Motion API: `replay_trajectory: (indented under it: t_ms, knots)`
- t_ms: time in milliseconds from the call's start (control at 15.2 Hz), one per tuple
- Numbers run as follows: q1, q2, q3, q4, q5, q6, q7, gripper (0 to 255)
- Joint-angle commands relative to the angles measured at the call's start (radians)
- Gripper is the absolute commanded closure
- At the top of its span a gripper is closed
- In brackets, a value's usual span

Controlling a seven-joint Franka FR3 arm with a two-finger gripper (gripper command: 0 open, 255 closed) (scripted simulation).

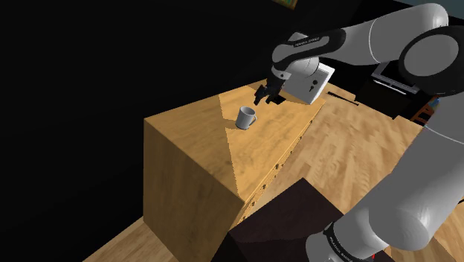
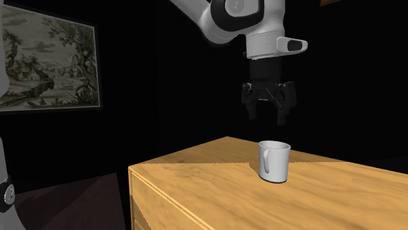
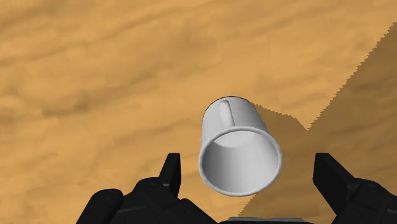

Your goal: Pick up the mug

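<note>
At the far left of the second exterior view a framed landscape print (image 2: 49,62) hangs on a dark wall. To its right lies the wooden surface (image 2: 196,173), the top of a drawer chest. A pale grey mug (image 2: 273,161) stands upright on it, right of the middle of the frame, handle turned towards the frame's left. The tool (image 2: 268,119) hangs straight above the mug, clear of it, fingers spread wide and pointing down.

In the shoulder view the surface (image 1: 186,141) fills the middle. The mug (image 1: 246,117) sits near its middle, where lit wood meets shadow. The tool (image 1: 264,98) is just up and to the right of the mug, and the dark stand (image 1: 290,223) is at lower right.

In the wrist view the mug (image 3: 240,149) shows its open mouth between the fingers of the tool (image 3: 245,160), neither finger touching it.
</note>
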Motion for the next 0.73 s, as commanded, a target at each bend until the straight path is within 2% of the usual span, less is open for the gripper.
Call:
replay_trajectory:
  t_ms: [0, 330, 660]
  knots:
    - [-0.021, 0.084, 0.003, 0.065, 0.042, 0.002, -0.04, 0]
    - [-0.076, 0.289, 0.032, 0.24, 0.118, -0.006, -0.098, 0]
    - [-0.082, 0.319, 0.042, 0.229, 0.132, 0.034, -0.11, 0]
